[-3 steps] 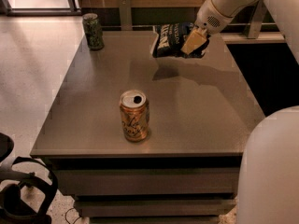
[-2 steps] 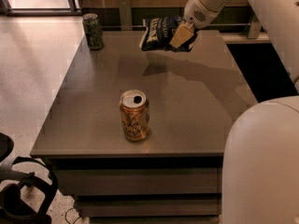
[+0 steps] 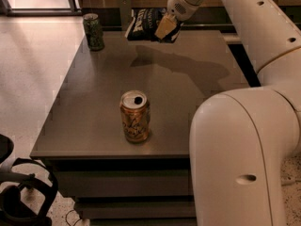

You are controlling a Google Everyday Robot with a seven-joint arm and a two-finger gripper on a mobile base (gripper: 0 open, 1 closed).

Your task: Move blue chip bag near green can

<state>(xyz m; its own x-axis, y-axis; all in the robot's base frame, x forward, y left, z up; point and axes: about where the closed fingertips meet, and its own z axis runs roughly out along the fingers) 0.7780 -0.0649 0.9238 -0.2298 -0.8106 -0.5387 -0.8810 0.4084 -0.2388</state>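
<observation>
The blue chip bag is crinkled dark foil with white lettering. It hangs in the air above the far middle of the table, held at its right end. My gripper is shut on the bag, with its tan fingers clamped over the bag's right edge. The green can stands upright at the far left corner of the table, to the left of the bag and apart from it. The bag's shadow falls on the tabletop just below it.
An orange-gold can with an open tab hole stands upright near the front middle of the grey table. My white arm fills the right side of the view. A dark chair base sits on the floor at lower left.
My gripper has carried the blue chip bag to the left, from the far right of the table toward the far middle, closer to the green can. Both cans have stayed put.
</observation>
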